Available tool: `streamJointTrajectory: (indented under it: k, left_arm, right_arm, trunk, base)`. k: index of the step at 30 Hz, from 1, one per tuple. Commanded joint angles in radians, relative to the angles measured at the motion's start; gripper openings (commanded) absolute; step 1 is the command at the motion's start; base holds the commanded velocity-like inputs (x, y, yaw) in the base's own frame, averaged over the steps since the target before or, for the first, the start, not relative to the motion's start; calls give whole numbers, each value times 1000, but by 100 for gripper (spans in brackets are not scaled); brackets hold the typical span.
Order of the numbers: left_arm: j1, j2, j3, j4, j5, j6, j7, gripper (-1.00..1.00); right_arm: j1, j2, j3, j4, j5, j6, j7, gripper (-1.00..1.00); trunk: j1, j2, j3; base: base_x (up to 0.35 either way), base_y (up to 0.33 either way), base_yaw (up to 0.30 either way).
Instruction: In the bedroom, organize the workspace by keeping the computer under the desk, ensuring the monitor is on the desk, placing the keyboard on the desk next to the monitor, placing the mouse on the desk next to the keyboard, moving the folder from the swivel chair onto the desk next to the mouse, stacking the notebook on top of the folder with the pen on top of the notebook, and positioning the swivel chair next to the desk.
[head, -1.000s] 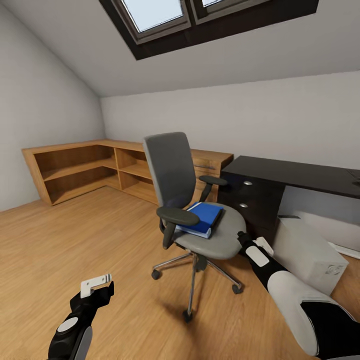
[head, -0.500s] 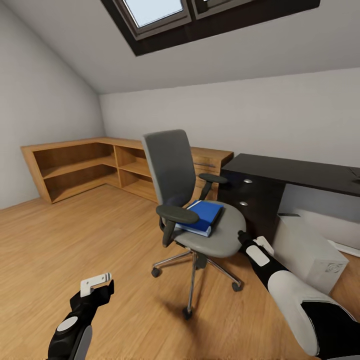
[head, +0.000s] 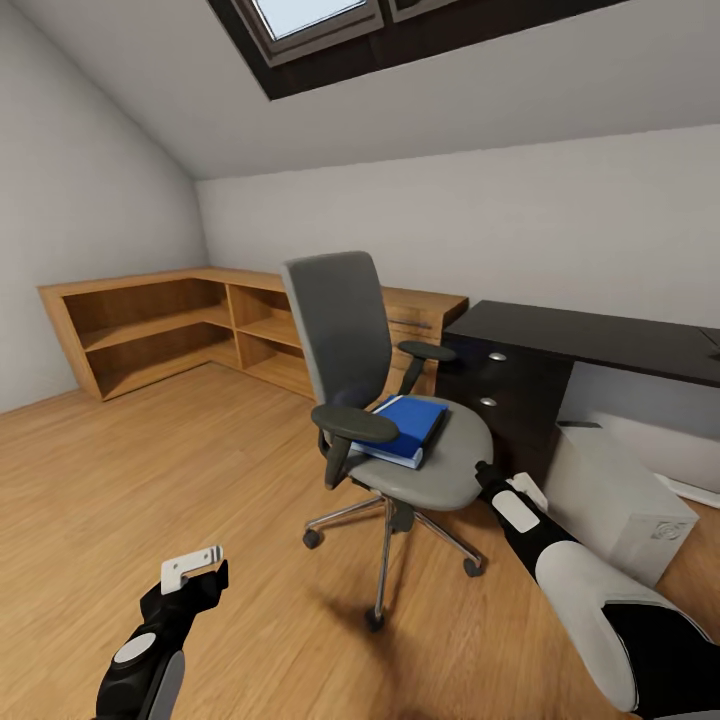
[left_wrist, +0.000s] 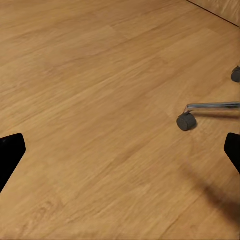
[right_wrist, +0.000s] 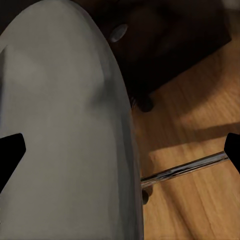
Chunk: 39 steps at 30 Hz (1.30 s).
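The grey swivel chair (head: 345, 330) stands mid-floor, a short way left of the black desk (head: 590, 338). A blue folder (head: 405, 428) lies on its seat. The light-grey computer (head: 612, 500) sits on the floor below the desk's edge. My right gripper (head: 486, 474) hangs open close by the seat's right rim; in the right wrist view the gripper (right_wrist: 120, 155) faces the grey seat (right_wrist: 60, 130), and I cannot tell if they touch. My left gripper (head: 192, 568) is open, low over the floor left of the chair. In the left wrist view a chair caster (left_wrist: 184, 121) lies ahead of the gripper (left_wrist: 120, 155).
A low wooden shelf unit (head: 170, 325) runs along the left and back walls. The desk's drawers with silver knobs (head: 497, 356) face the chair. The chrome chair legs (head: 440, 540) spread over the wood floor (head: 150, 470). A sloped ceiling with a skylight (head: 300, 15) is overhead.
The whole picture has slid slightly upward, so the camera has moved. Both arms hold the same spots in the picture, and the folder still lies on the seat.
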Motion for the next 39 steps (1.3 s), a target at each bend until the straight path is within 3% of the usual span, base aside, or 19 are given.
streamJointTrajectory:
  k: [1, 15, 39]
  left_arm:
    - [0, 0, 0, -1, 10, 3, 6, 100]
    - [0, 1, 0, 2, 8, 3, 5, 100]
    - [0, 1, -1, 3, 6, 3, 5, 100]
  right_arm:
    - [0, 0, -1, -1, -5, -2, -2, 100]
    - [0, 0, 0, -1, -5, -2, -2, 100]
    - [0, 0, 0, -1, -5, -5, -2, 100]
  trunk:
    - [0, 0, -1]
    - [0, 0, -1]
    - [0, 0, -1]
  base:
    - [0, 0, 26]
    - [145, 0, 121]
    - [4, 0, 150]
